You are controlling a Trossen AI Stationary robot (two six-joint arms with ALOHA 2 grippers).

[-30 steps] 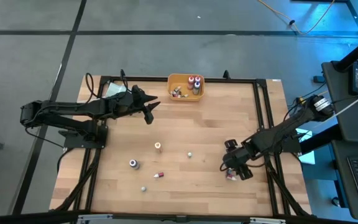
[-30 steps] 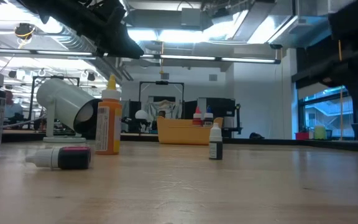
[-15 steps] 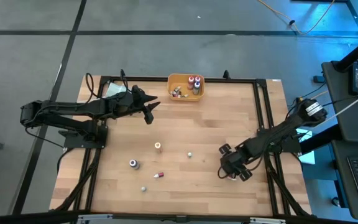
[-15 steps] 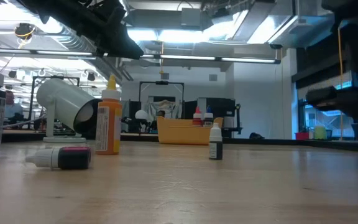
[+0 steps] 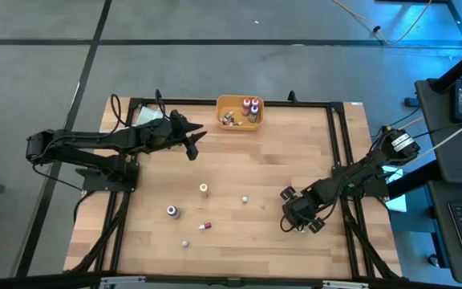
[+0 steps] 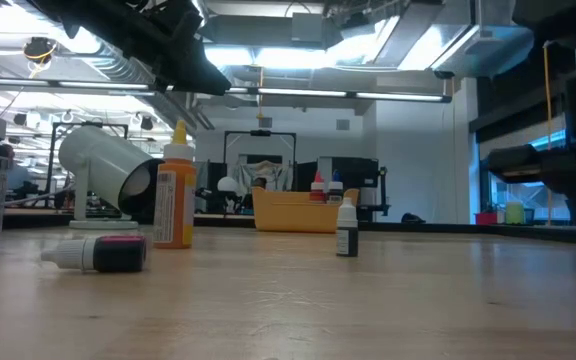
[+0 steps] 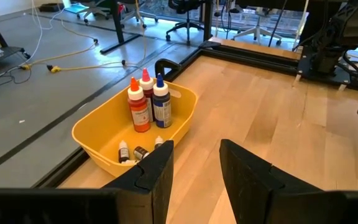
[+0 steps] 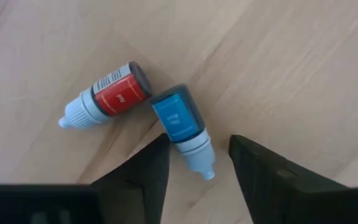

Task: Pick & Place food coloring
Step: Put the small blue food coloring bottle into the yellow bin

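Note:
Two tiny food coloring bottles lie on their sides on the wood, touching: a red one (image 8: 107, 96) and a blue one (image 8: 179, 121). My right gripper (image 8: 199, 142) (image 5: 293, 221) points down over them near the table's right side, open, its fingers on either side of the blue bottle's white cap end (image 8: 201, 163). Whether a finger touches it I cannot tell. More bottles are scattered mid-table: an orange one (image 5: 204, 189), a purple one (image 5: 172, 211) and a red one lying down (image 5: 205, 226). My left gripper (image 7: 196, 146) (image 5: 192, 144) hangs open in the air near the yellow bin (image 5: 239, 112).
The yellow bin (image 7: 98, 134) at the far edge holds three upright bottles and some small vials. A white cylinder sits tilted on a stand near the left arm. A black frame rail (image 5: 339, 144) runs along the table's right side. Bare wood lies between the scattered bottles and my right gripper.
My right gripper has come down toward the table over the two small bottles; it now covers them in the high view. The left arm has kept still.

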